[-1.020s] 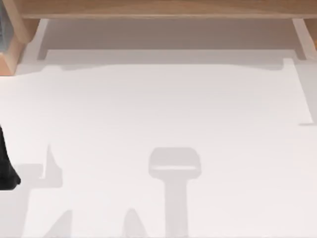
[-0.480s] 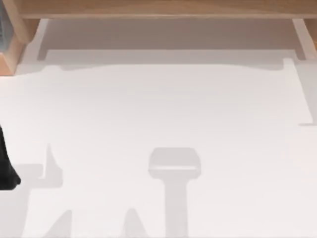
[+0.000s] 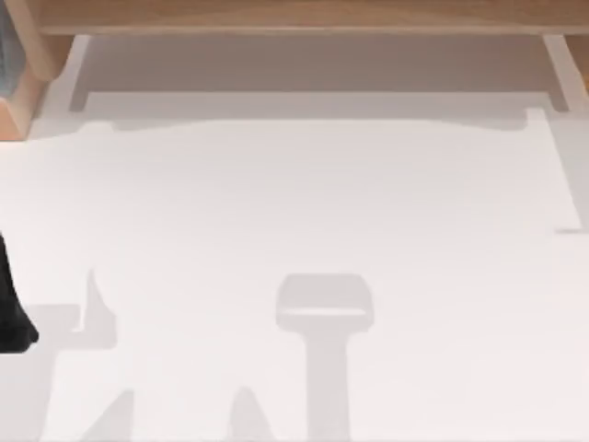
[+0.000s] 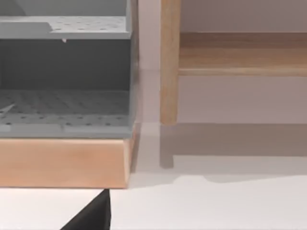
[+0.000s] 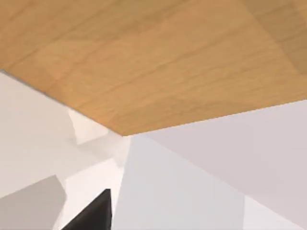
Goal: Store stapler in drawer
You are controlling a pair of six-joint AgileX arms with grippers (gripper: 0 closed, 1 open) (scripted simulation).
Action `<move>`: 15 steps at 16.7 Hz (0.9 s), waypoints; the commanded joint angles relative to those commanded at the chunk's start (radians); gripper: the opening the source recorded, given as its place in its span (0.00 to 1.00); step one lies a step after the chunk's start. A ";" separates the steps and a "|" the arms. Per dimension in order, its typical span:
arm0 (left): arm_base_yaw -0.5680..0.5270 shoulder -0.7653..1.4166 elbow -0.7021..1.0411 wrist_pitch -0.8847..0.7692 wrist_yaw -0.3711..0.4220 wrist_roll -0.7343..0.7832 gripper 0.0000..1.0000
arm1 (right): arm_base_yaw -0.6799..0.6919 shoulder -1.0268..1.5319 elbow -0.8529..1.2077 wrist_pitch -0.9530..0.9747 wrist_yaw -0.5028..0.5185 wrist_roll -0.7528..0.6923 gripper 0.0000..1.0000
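The stapler is out of view. A wooden unit [image 4: 62, 163] with grey perforated levels [image 4: 62, 108] stands at the table's far left; its corner shows in the top view [image 3: 17, 101]. I cannot tell whether one of these levels is the drawer. A black part of my left gripper [image 4: 91, 216] shows just in front of this unit, and my left arm [image 3: 11, 313] sits at the table's left edge. A black part of my right gripper [image 5: 91, 215] shows over the white table, near a broad wooden surface [image 5: 153, 62].
A long wooden shelf [image 3: 294, 17] on legs [image 4: 169, 72] runs along the back of the white table [image 3: 304, 193]. Grey shadows of the arms and the camera lie on the front of the table [image 3: 324, 313].
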 joint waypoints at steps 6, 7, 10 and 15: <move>0.000 0.000 0.000 0.000 0.000 0.000 1.00 | 0.182 -0.153 0.124 -0.784 0.145 0.297 1.00; 0.000 0.000 0.000 0.000 0.000 0.000 1.00 | 0.217 -0.174 0.139 -0.897 0.159 0.346 1.00; 0.000 0.000 0.000 0.000 0.000 0.000 1.00 | 0.319 -0.226 0.169 -1.178 0.188 0.484 1.00; 0.000 0.000 0.000 0.000 0.000 0.000 1.00 | 0.450 -0.275 0.188 -1.437 0.194 0.643 1.00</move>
